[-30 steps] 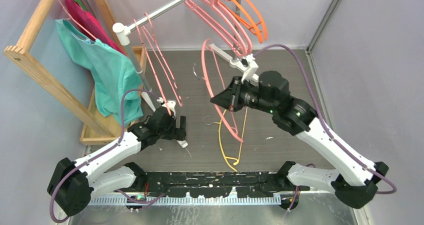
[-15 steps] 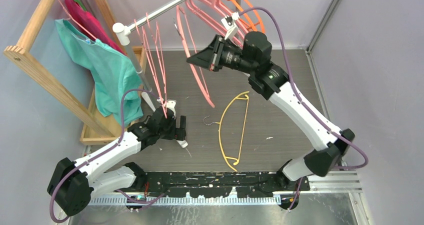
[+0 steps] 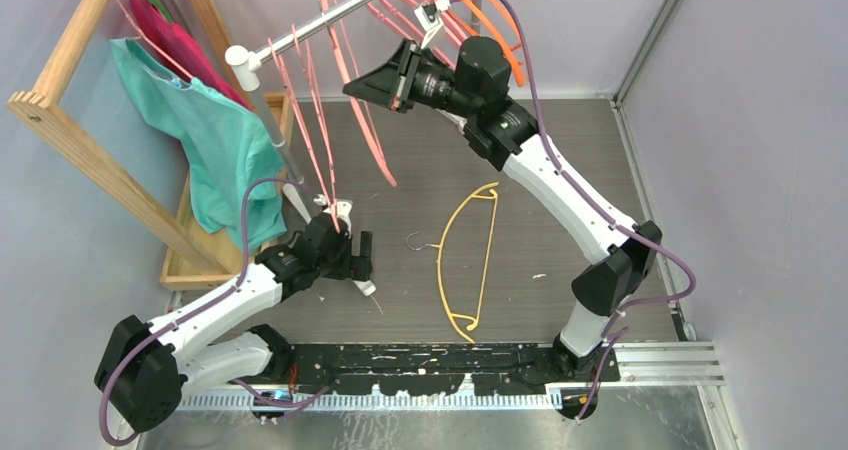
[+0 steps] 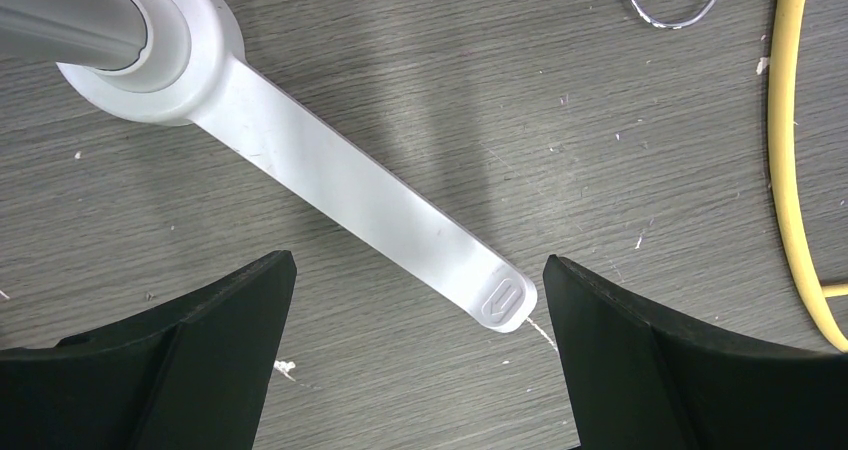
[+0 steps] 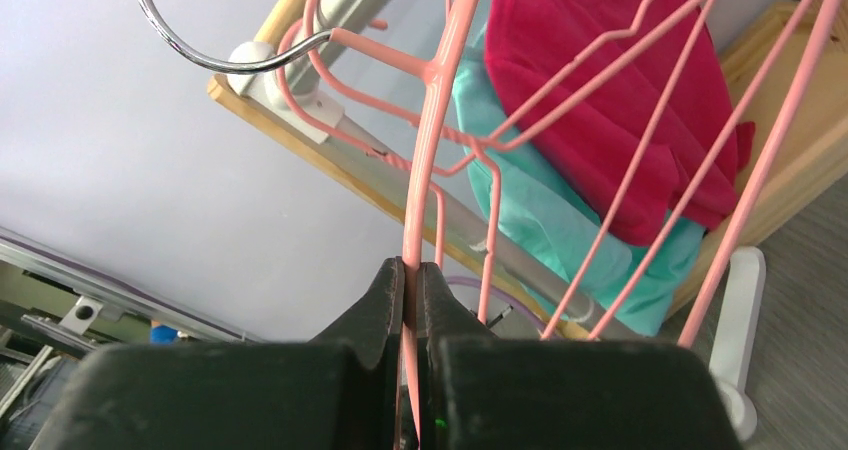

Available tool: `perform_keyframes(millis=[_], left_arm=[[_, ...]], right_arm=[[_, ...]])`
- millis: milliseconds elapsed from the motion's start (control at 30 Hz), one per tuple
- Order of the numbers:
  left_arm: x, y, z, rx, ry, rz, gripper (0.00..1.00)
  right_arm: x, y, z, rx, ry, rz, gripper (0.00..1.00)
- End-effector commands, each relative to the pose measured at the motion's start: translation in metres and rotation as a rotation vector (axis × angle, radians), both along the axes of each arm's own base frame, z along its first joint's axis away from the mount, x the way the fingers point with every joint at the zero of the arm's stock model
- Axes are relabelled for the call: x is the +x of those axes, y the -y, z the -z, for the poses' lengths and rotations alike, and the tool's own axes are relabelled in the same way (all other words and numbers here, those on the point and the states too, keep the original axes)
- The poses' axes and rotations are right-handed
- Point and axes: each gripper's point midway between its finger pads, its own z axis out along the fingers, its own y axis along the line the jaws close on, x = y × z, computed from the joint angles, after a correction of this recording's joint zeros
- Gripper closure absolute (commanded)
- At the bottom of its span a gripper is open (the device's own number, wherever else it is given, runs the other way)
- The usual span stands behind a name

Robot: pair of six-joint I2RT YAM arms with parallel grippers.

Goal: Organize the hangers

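While the right gripper [image 5: 411, 273] is lifted up beside the rail [image 3: 330, 15], its jaws are pressed together on a thick pink hanger [image 5: 432, 120], pinching one plastic arm edge-on. The hanger's neck and steel hook [image 5: 190, 45] rise beyond the fingertips, and the rest of the hanger hangs down below the gripper toward the table [image 3: 560, 170]. The hook lies close to the rail, well short of its white end cap, but whether it sits over the rail cannot be told. Past the held hanger, farther out from the fingers, thin pink hangers [image 3: 310, 120] hang from the rail, with a magenta garment [image 5: 600, 100] and a teal garment [image 5: 540, 220] behind them on a wooden frame [image 3: 70, 140]. Behind the right wrist, more thick pink hangers [image 3: 400, 20] and orange hangers [image 3: 500, 30] crowd the far end of the rail. The left gripper [image 4: 417, 270] hovers low with its jaws spread wide and nothing held. The rack's white foot [image 4: 340, 190] lies on the table directly beneath the gap, running out ahead of the fingers to the upright post. A yellow hanger [image 4: 790, 170] lies flat on the table off to the right of that gripper's right finger, apart from it.
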Motion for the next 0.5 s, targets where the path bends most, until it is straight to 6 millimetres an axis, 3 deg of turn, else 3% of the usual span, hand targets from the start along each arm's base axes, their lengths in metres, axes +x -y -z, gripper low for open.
perform_keyframes(millis=[0, 400, 467], left_arm=[[0.009, 0.006, -0.014, -0.026, 0.056, 0.008, 0.02], [0.008, 0.008, -0.013, -0.040, 0.055, 0.013, 0.02], [0.007, 0.008, -0.014, -0.039, 0.056, 0.015, 0.02]], right_arm=[[-0.005, 0.000, -0.050, 0.124, 0.129, -0.022, 0.99], [0.034, -0.031, -0.014, 0.092, 0.055, -0.022, 0.98], [0.034, -0.028, -0.010, 0.082, 0.058, -0.005, 0.92]])
